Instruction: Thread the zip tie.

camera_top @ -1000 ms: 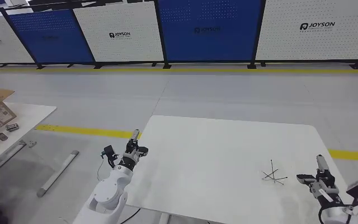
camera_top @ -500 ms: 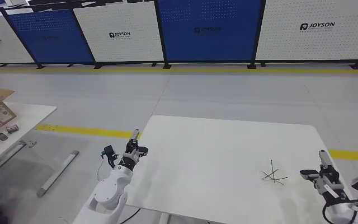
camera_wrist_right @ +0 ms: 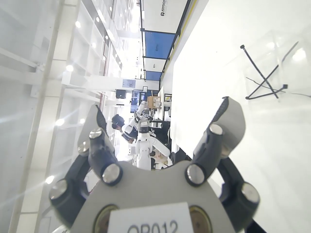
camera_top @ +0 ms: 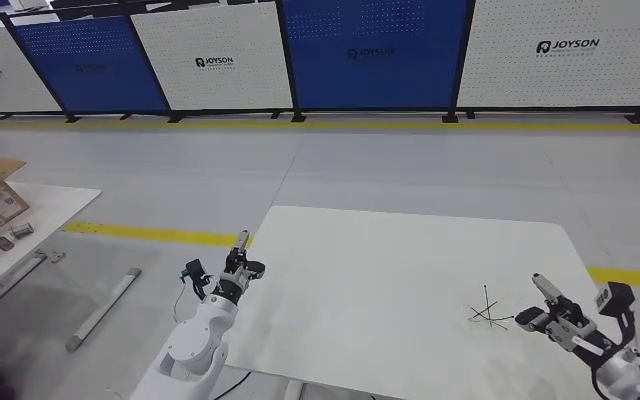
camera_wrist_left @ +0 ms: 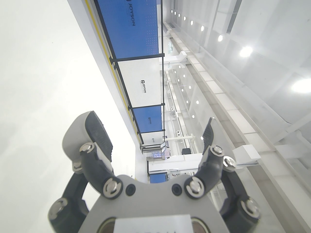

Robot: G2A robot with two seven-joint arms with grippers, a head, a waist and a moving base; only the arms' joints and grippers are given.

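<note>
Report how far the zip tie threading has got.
Done: nothing yet. The zip ties lie in a loose crossed pile towards one side of the table, and none looks looped.
In hand: nothing. The right pincer is open and empty beside the pile; the left pincer is open and empty at the table's opposite edge.
Left: pick up a tie, then feed its tail through its head.
</note>
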